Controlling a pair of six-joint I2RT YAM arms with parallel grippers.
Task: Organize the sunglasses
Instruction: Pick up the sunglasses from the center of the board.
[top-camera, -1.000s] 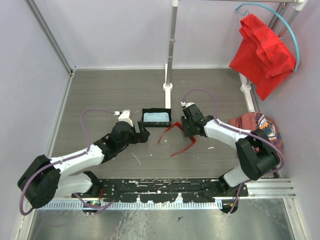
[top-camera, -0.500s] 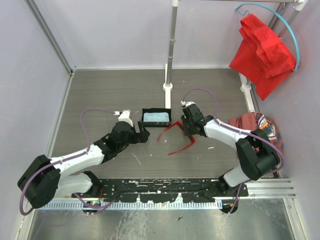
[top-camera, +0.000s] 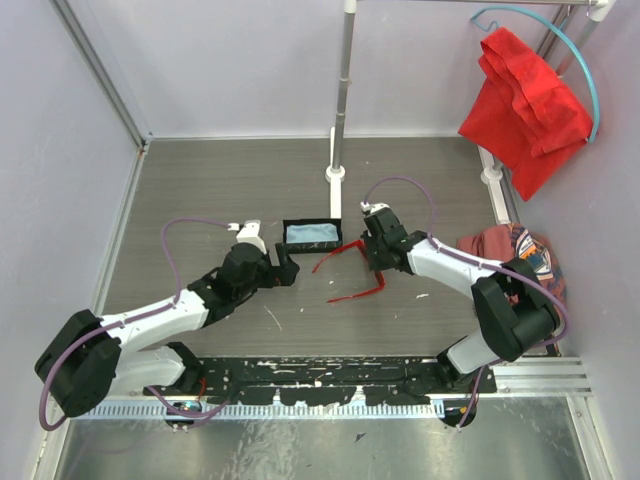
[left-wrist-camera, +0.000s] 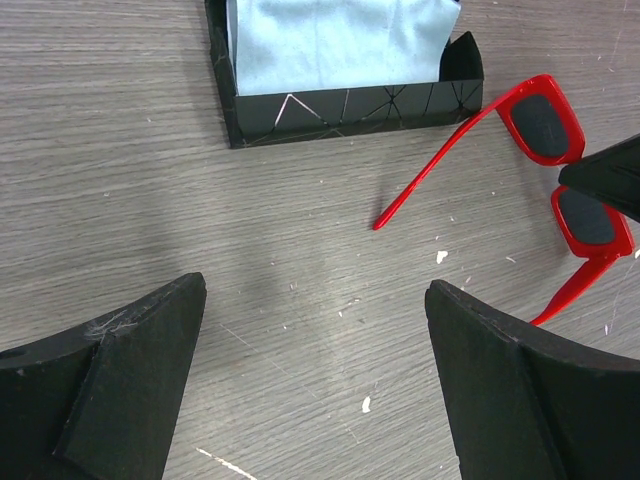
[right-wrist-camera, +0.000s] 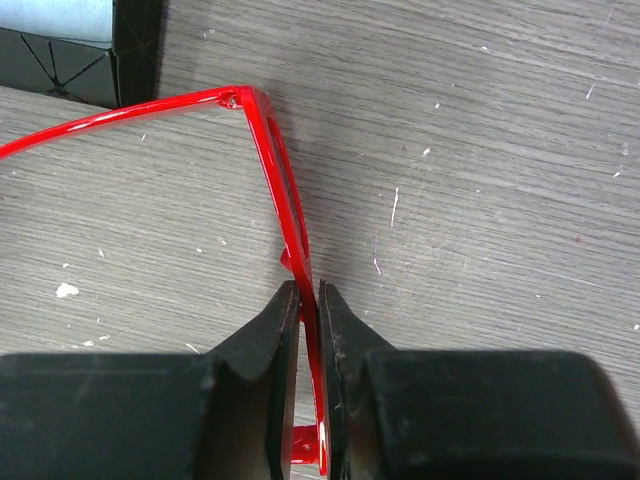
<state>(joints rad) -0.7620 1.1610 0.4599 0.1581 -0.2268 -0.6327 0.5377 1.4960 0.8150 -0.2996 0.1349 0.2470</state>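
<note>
Sunglasses (left-wrist-camera: 545, 125) shifted closer to case (left-wrist-camera: 350, 105); right jaws pinching frame, left jaws open. Risk: splayed arm snags case, twisting grip.

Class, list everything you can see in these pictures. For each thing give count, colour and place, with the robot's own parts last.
Thin-framed sunglasses: one, red with dark lenses, mid-table, arms unfolded.
Oblong open case: one, black, just beyond the sunglasses.
Square cloth: one, pale blue, inside the case.
Hanging garment: one, red, upper right.
Crumpled patterned fabric: one, reddish and dark blue, table's right edge.
Upright metal pole: one, silver, far centre.
Wood-grain table: one, grey.
Left hand: one, black, open, near the case.
Right hand: one, black, shut on the sunglasses' frame.
</note>
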